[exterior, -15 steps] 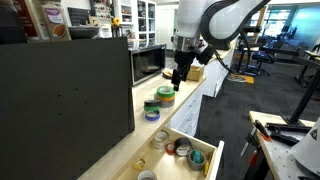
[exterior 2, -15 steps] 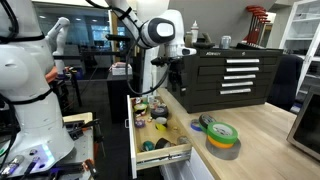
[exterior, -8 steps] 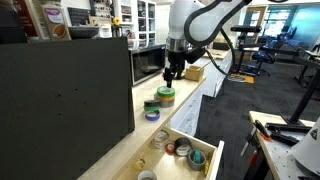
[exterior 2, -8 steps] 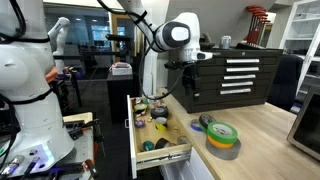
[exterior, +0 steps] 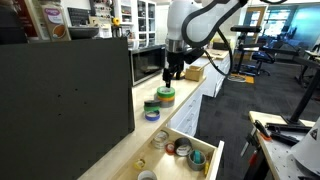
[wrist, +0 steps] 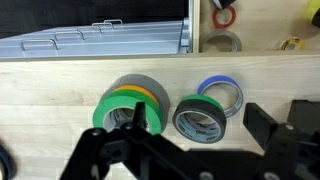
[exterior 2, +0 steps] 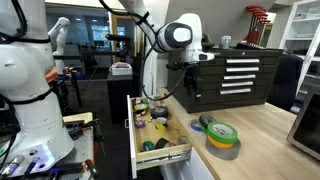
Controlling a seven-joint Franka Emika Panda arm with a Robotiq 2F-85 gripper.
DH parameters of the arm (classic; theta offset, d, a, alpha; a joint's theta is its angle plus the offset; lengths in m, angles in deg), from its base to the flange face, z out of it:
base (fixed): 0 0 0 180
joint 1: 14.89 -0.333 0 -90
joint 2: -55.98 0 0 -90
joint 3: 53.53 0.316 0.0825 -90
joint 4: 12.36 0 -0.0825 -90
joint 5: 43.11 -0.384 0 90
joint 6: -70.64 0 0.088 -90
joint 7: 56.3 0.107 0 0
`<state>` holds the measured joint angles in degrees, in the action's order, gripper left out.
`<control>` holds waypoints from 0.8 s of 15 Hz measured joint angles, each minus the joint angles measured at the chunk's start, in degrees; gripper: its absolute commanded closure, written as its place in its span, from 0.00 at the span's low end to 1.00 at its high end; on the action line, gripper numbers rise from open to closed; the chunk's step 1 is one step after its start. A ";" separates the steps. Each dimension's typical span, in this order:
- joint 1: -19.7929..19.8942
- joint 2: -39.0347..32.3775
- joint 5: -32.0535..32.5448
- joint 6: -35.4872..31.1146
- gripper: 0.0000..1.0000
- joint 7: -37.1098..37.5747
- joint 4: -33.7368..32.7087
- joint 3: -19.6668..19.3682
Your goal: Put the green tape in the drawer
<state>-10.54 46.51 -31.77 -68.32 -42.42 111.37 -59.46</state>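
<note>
We see the claw [exterior: 172,76] hanging above the surface [exterior: 128,140], spread wide and carrying nothing. In the wrist view its dark fingers [wrist: 115,155] stand well apart along the bottom edge. The green tape [wrist: 102,112] lies flat on the surface as the top ring of a small stack, over an orange roll [wrist: 146,93] and a grey roll [wrist: 132,81]. The claw is over the stack and does not touch it. In an exterior view the green tape [exterior 2: 222,132] sits near the edge of the surface, outside the drawer [exterior 2: 165,157], which stands pulled out close by. Just beside the stack we find a dark roll [wrist: 200,118], with a blue ring [wrist: 224,88] against it on the drawer's side. In the wrist view the open drawer holds a red ring [wrist: 225,16] and a clear roll [wrist: 222,42], and closed drawer fronts show next to it.
</note>
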 measured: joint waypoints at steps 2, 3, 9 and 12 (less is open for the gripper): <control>-0.02 -0.07 0.01 -0.04 0.00 -0.01 0.00 0.00; -0.02 -0.19 0.01 -0.05 0.00 -0.01 0.00 0.00; 0.23 -3.20 -2.42 -0.02 0.00 -0.41 -2.32 -0.79; 0.84 -6.17 -6.20 0.04 0.00 -1.19 -5.50 -1.17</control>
<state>-9.70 40.35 -37.96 -68.27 -43.61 105.87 -60.63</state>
